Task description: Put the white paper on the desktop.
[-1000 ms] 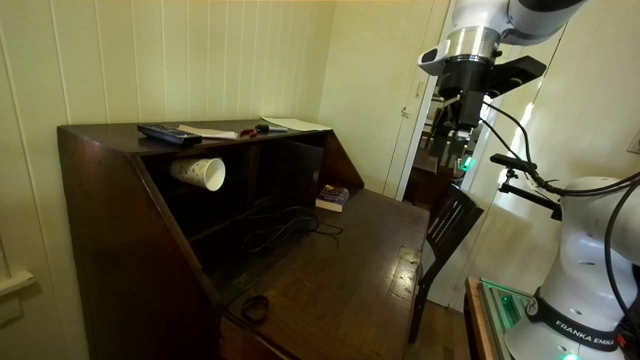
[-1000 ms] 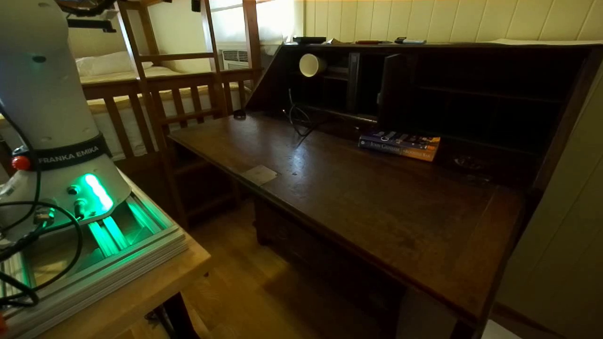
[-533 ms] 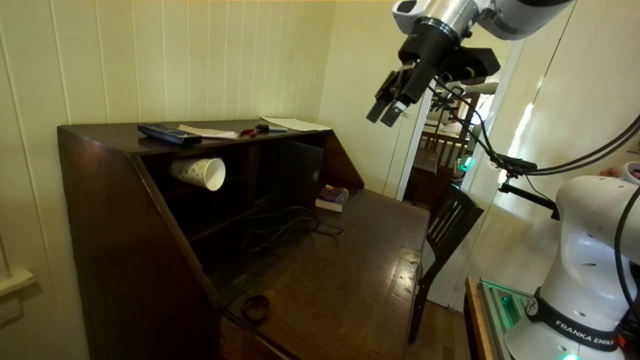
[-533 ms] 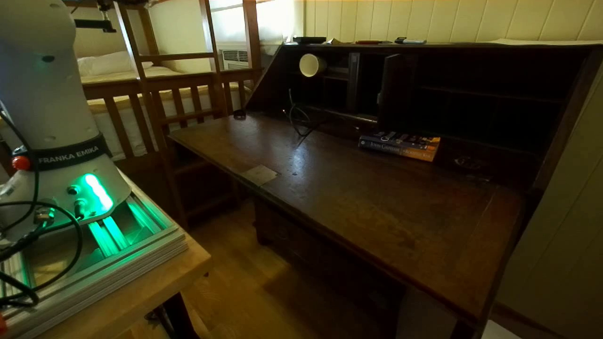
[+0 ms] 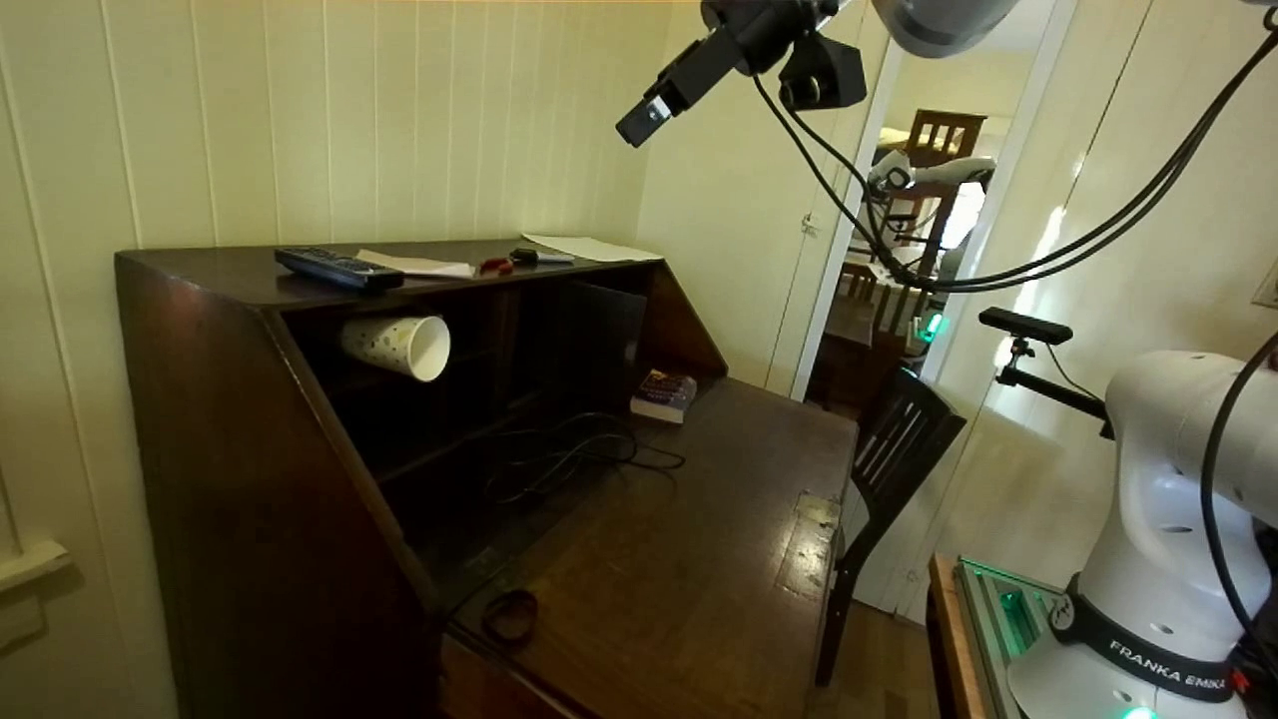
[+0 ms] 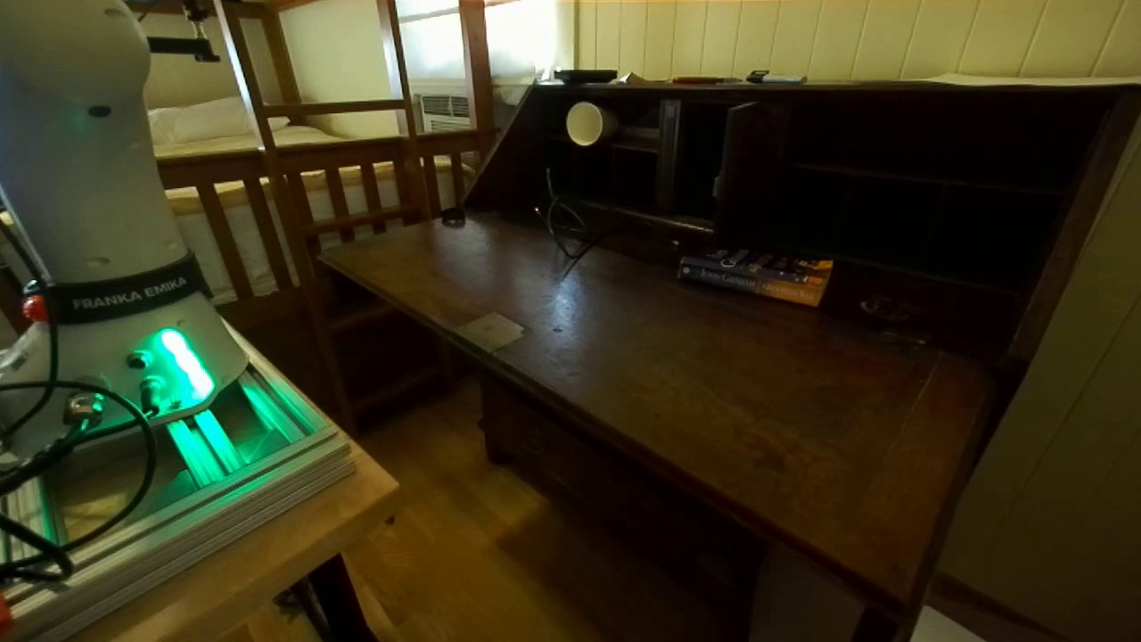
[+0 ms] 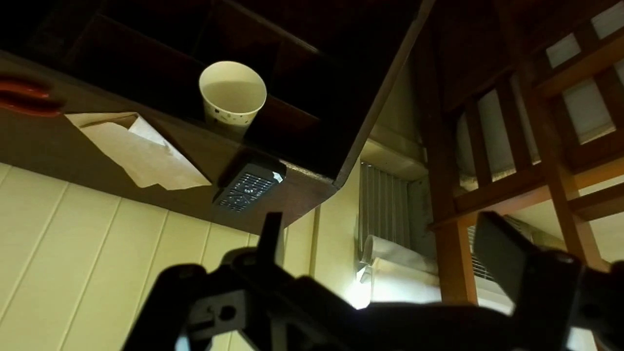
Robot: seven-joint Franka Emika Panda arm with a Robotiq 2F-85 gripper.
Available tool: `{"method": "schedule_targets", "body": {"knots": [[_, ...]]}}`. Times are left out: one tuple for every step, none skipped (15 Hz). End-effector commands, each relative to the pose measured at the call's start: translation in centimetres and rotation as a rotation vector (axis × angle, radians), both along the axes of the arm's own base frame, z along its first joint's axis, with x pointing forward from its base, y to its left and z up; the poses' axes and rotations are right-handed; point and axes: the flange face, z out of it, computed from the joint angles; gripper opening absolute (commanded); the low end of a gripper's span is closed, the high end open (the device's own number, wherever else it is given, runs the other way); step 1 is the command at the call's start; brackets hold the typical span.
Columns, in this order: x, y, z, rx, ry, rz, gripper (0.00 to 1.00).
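The white paper (image 5: pixel 414 264) is a small folded sheet lying on the desk's narrow top shelf, beside the remote. In the wrist view the paper (image 7: pixel 146 153) shows at the left with a raised fold, and in an exterior view only a small tip of it (image 6: pixel 631 78) shows. The desktop (image 5: pixel 679 539) is the broad dark brown surface below; it also shows in an exterior view (image 6: pixel 677 374). My gripper (image 5: pixel 642 122) is tilted, high above the shelf and apart from the paper. In the wrist view its fingers (image 7: pixel 385 243) are wide apart with nothing between them.
On the top shelf lie a black remote (image 5: pixel 337 269), red-handled tool (image 5: pixel 496 265), dark marker-like item (image 5: pixel 541 257) and larger white sheet (image 5: pixel 591 248). A cup (image 5: pixel 399 347) juts from a cubby. A book (image 5: pixel 664 395), cables (image 5: pixel 589 454) and dark ring (image 5: pixel 509 617) are on the desk.
My gripper has swung left and upward in an exterior view, from beside the doorway toward the shelf, and has tilted from pointing down to pointing obliquely. The paper and desk items have not moved.
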Motion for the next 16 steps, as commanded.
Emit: {"method": "schedule_targets", "body": {"knots": [[0.1, -0.1, 0.2, 0.001, -0.001, -0.003, 1.0], [0.1, -0.1, 0.2, 0.002, -0.003, -0.004, 1.0], [0.1, -0.1, 0.3, 0.002, -0.003, -0.004, 1.0], [0.8, -0.6, 0.3, -0.015, -0.022, -0.033, 1.0], [2.1, -1.4, 0.5, -0.031, -0.043, -0.046, 1.0], [3.3, -2.4, 0.9, -0.053, -0.07, -0.057, 1.0], [4.7, -3.7, 1.4, -0.081, -0.082, -0.065, 1.0], [5.8, -4.9, 1.6, -0.113, -0.083, -0.062, 1.0], [7.1, -6.2, 1.9, -0.148, -0.052, -0.031, 1.0], [8.2, -7.3, 1.8, -0.179, -0.029, -0.015, 1.0], [9.4, -8.2, 1.9, -0.216, 0.022, 0.022, 1.0], [10.5, -8.9, 1.9, -0.238, 0.061, 0.048, 1.0], [11.6, -9.7, 1.7, -0.278, 0.099, 0.059, 1.0], [12.8, -10.2, 1.4, -0.318, 0.124, 0.077, 1.0], [14.3, -10.8, 1.2, -0.375, 0.129, 0.072, 1.0], [15.8, -11.3, 1.2, -0.429, 0.119, 0.065, 1.0]]}}
